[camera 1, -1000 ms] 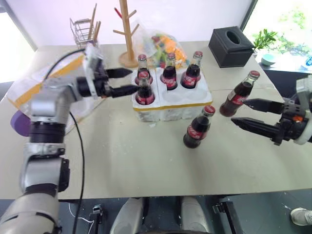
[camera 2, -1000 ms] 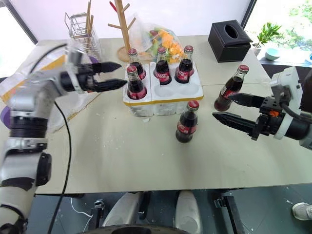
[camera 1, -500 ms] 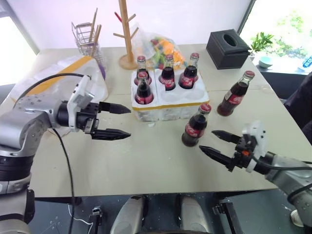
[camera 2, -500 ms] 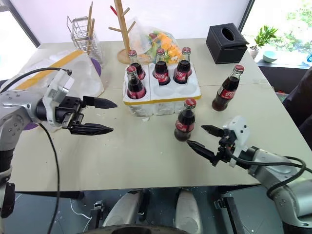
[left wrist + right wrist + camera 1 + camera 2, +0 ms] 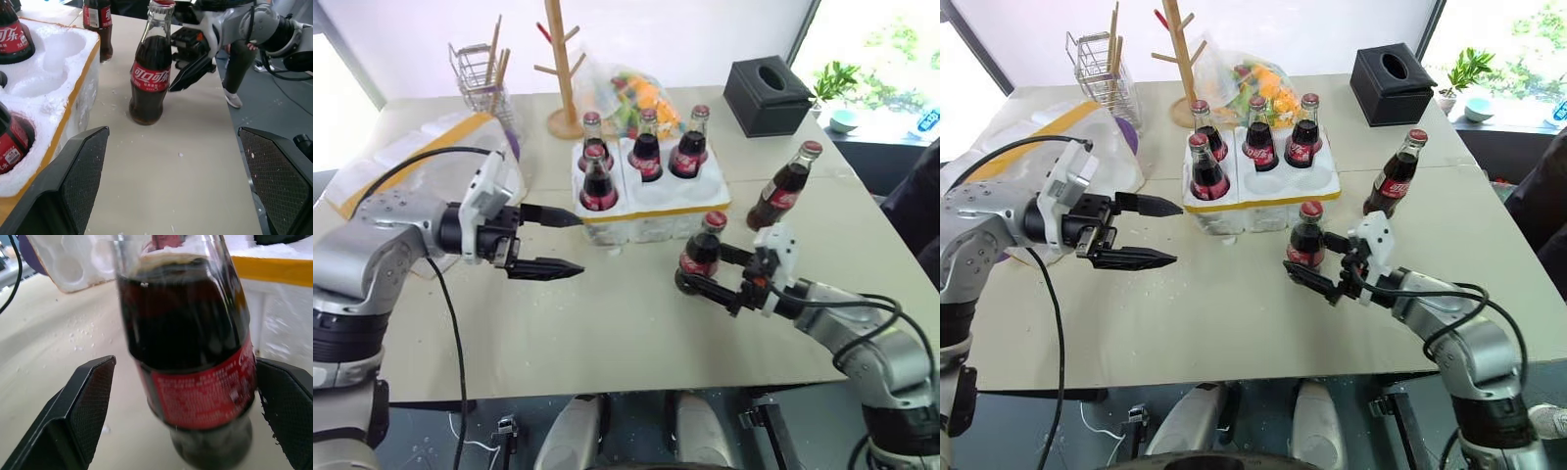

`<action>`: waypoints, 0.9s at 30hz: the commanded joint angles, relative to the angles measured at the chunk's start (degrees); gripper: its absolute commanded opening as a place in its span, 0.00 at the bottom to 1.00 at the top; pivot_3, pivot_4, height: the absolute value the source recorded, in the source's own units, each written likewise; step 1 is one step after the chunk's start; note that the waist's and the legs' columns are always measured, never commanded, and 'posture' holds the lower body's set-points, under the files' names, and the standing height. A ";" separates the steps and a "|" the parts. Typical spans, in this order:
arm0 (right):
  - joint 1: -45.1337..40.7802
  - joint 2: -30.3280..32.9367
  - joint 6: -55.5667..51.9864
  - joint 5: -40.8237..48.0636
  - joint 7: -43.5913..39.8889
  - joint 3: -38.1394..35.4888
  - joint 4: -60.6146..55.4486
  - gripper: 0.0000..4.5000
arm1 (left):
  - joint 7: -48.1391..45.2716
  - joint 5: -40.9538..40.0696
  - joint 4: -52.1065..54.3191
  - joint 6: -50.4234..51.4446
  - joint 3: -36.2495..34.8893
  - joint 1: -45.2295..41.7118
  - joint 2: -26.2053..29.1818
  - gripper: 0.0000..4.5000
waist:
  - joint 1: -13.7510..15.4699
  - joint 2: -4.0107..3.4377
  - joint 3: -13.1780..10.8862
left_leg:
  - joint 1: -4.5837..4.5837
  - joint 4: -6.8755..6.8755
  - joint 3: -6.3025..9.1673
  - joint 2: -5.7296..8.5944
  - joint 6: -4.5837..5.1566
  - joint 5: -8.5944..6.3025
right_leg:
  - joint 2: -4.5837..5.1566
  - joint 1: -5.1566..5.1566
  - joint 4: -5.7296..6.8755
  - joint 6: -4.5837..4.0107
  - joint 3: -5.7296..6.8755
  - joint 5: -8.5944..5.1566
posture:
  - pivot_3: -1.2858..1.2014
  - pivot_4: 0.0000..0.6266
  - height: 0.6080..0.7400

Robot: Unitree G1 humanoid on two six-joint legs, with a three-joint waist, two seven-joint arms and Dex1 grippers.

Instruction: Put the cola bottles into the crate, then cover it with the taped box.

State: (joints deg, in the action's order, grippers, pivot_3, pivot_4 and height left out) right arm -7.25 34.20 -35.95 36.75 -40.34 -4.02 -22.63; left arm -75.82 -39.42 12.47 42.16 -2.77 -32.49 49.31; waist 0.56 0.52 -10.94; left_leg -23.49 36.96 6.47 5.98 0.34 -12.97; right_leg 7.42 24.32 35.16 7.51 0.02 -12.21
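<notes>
The white foam crate [image 5: 656, 201] with a yellow band holds several cola bottles [image 5: 646, 149]; its two front right holes are empty. One loose cola bottle [image 5: 701, 255] stands on the table just in front of the crate. My right gripper [image 5: 703, 270] is open, with one finger on each side of this bottle [image 5: 190, 357] and a gap to only one of them. Another loose bottle [image 5: 786, 184] stands further right. Left of the crate, my left gripper [image 5: 578, 242] hovers open and empty. The taped box [image 5: 411, 147] lies at the table's left, behind my left arm.
At the back of the table stand a black tissue box [image 5: 771, 95], a wooden mug tree [image 5: 563, 69], a wire rack [image 5: 480, 67] and a bag of colourful items [image 5: 636, 86]. White crumbs lie on the table in front of the crate.
My right gripper has come down and to the left, and now straddles the loose bottle in front of the crate. My left gripper drew back from the crate, then held still.
</notes>
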 commanded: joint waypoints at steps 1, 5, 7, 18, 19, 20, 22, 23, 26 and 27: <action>-3.19 -0.58 0.24 0.59 0.13 -0.98 0.52 0.88 | 0.34 -0.66 1.16 -0.49 -0.27 -1.26 0.14 1.00 | 0.00 -0.01 -0.01 | 0.00 0.00 0.00 -0.03 0.00 0.00 | -0.03 0.01 0.00 0.00 0.00 0.00 | 0.52 0.24 0.99; -7.30 2.16 -2.96 5.97 -1.26 -5.53 -2.32 0.63 | 1.53 -1.39 1.48 0.00 -1.86 -0.47 0.45 1.00 | 0.07 -0.01 -0.04 | -0.02 -0.01 0.00 -0.02 0.00 0.00 | -0.03 0.04 0.00 0.02 -0.01 0.01 | 0.52 0.24 0.99; -11.76 3.52 -5.44 9.81 -1.84 -7.48 -2.53 0.63 | 2.33 -1.38 1.50 -0.20 -2.66 0.15 0.60 1.00 | -0.07 -0.04 -0.09 | -0.03 0.00 -0.01 -0.02 0.00 0.00 | -0.03 0.04 0.00 0.01 -0.02 0.01 | 0.52 0.24 0.99; -46.33 -3.93 -4.67 4.43 2.23 -2.02 23.32 0.63 | 6.99 -3.29 1.47 -0.57 -5.53 1.11 -0.23 1.00 | -1.34 -0.09 -0.16 | -0.04 -0.07 -0.03 -0.14 0.00 0.00 | -0.13 0.12 0.01 0.10 -0.03 0.10 | 0.52 0.24 0.99; -47.90 -5.26 -3.30 2.34 2.23 -0.66 26.50 0.63 | 7.34 -3.27 1.61 -0.77 -5.47 1.06 -0.46 1.00 | -1.35 -0.09 -0.16 | -0.04 -0.08 -0.04 -0.14 -0.01 0.01 | -0.14 0.14 0.01 0.10 -0.03 0.11 | 0.52 0.24 0.99; -48.83 -6.21 -2.34 0.85 1.95 0.30 28.77 0.63 | 7.62 -3.25 1.73 -0.91 -5.41 1.02 -0.63 1.00 | -1.35 -0.09 -0.16 | -0.04 -0.09 -0.04 -0.14 -0.01 0.01 | -0.14 0.14 0.02 0.11 -0.03 0.11 | 0.52 0.24 0.99; -49.62 -8.02 -0.15 -1.83 0.75 2.05 32.39 0.63 | 8.34 -3.17 2.02 -1.16 -5.35 1.01 -1.00 1.00 | -1.30 -0.09 -0.16 | -0.05 -0.12 -0.04 -0.13 -0.02 0.01 | -0.15 0.17 0.03 0.11 -0.03 0.13 | 0.52 0.24 0.99; -49.84 -8.89 0.70 -2.85 0.42 2.60 33.79 0.63 | 8.63 -3.06 2.17 -1.27 -5.30 1.06 -1.12 1.00 | -1.34 -0.09 -0.17 | -0.06 -0.14 -0.04 -0.13 -0.03 0.02 | -0.15 0.19 0.05 0.11 -0.03 0.14 | 0.52 0.24 0.99; -50.11 -11.46 1.81 -5.04 -0.49 3.94 37.23 0.63 | 9.23 -3.11 2.76 -1.37 -5.25 1.43 -1.20 1.00 | -1.47 -0.12 -0.18 | -0.22 -0.18 -0.05 -0.10 -0.07 0.02 | -0.15 0.41 0.10 0.11 -0.09 0.15 | 0.52 0.24 0.99; -49.64 -11.98 2.03 -6.13 -1.14 5.00 37.97 0.63 | 9.46 -3.19 3.02 -1.32 -5.35 1.60 -1.15 1.00 | -1.51 -0.12 -0.18 | -0.31 -0.18 -0.04 -0.10 -0.09 0.03 | -0.15 0.50 0.14 0.11 -0.09 0.15 | 0.52 0.24 0.99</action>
State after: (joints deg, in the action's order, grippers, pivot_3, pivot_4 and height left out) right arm -54.22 22.76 -37.20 31.44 -39.85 1.64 16.98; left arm -66.87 -41.95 13.73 41.74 -6.58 -31.00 48.02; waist -0.95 0.40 -11.12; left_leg -23.95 36.78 6.42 5.89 0.17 -12.89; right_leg 7.27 24.98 35.33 7.62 -0.08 -12.05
